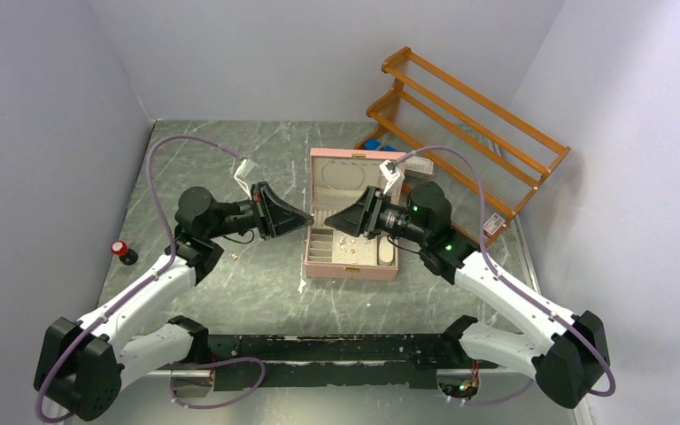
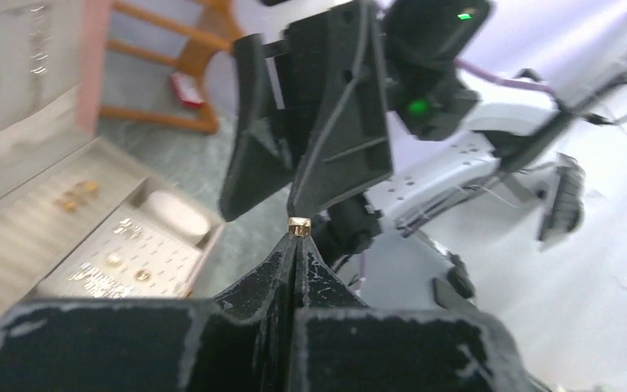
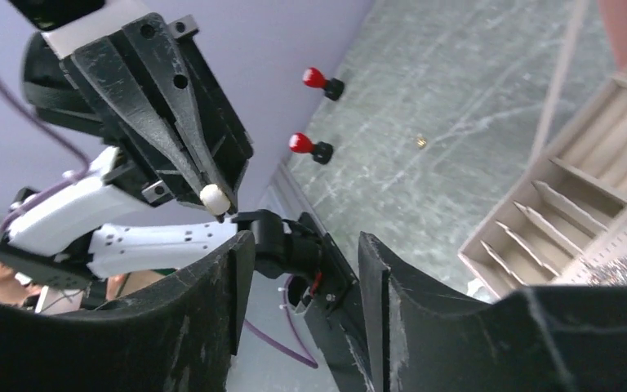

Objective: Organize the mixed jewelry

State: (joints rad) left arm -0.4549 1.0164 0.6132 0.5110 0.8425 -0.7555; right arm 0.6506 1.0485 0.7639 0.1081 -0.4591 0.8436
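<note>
One gold earring (in left gripper)

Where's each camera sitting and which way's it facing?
Top external: above and behind, looking down at the table; left arm and right arm show.
Left wrist: behind the left gripper, shut on a gold piece, facing the right gripper.
Right wrist: behind its open fingers, facing the left gripper.
Both wrist views catch the pink box.

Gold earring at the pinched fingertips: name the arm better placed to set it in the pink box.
Right, probably. The left gripper is shut on the gold earring near the pink box; the right gripper is open and empty over the box.
</note>
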